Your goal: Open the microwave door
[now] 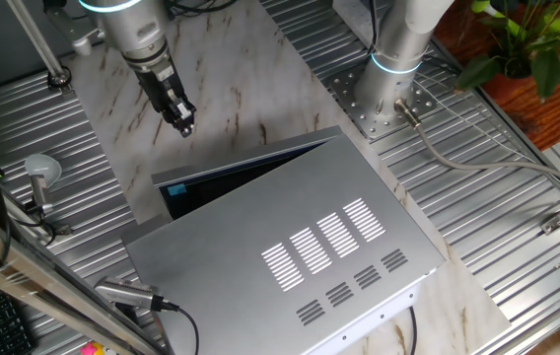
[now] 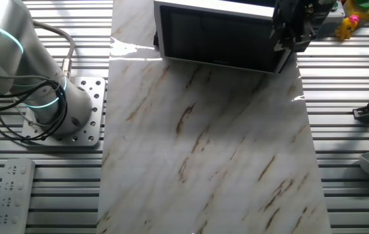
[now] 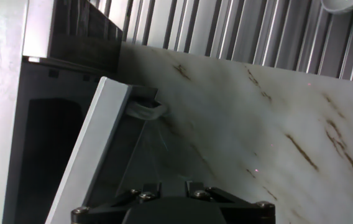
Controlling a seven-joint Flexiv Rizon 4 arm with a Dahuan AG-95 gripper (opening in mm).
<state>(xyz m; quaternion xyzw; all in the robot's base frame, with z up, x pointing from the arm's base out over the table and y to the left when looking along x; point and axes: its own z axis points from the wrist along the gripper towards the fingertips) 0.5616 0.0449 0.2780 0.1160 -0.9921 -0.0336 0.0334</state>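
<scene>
We have the microwave door (image 1: 245, 168) ajar (fingers' (image 1: 185, 125) spread unclear); next we swing it wider toward twelve o'clock.

Microwave door (image 1: 245, 168) ajar — silver microwave (image 1: 290, 251).

The microwave (image 1: 290, 251) is silver-grey, with rows of white-looking vent slots (image 1: 324, 242) on top. Its door (image 1: 245, 168) has a silver edge, black inner face and blue mark (image 1: 175, 190). The table (image 2: 210, 143) is white marble with brown veins.

One microwave (image 1: 310, 247), one microwave door (image 1: 250, 166), one gripper (image 1: 183, 124), one robot arm base (image 1: 393, 69)
</scene>
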